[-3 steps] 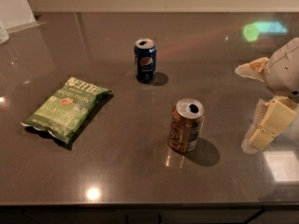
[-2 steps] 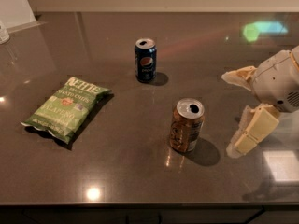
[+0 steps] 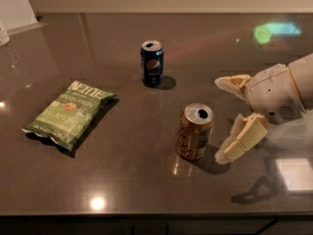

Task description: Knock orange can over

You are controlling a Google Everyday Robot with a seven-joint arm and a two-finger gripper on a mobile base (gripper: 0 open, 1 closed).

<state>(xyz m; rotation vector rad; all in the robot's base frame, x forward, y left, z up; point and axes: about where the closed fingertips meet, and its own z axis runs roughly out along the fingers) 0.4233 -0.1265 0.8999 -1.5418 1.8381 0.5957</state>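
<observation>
The orange can (image 3: 195,131) stands upright on the dark table (image 3: 137,190), right of centre, its silver top showing. My gripper (image 3: 224,119) comes in from the right edge, just to the right of the can. It is open and empty. One cream finger (image 3: 230,83) points left above the level of the can's top. The other finger (image 3: 242,140) hangs close beside the can's lower right side, with a small gap to it.
A dark blue Pepsi can (image 3: 152,63) stands upright behind the orange can. A green chip bag (image 3: 71,111) lies flat at the left. A white object (image 3: 17,6) sits at the far left corner. The table's front edge runs along the bottom.
My gripper has moved left toward the orange can, from well to its right to close beside it. The can, the Pepsi can and the bag have not moved.
</observation>
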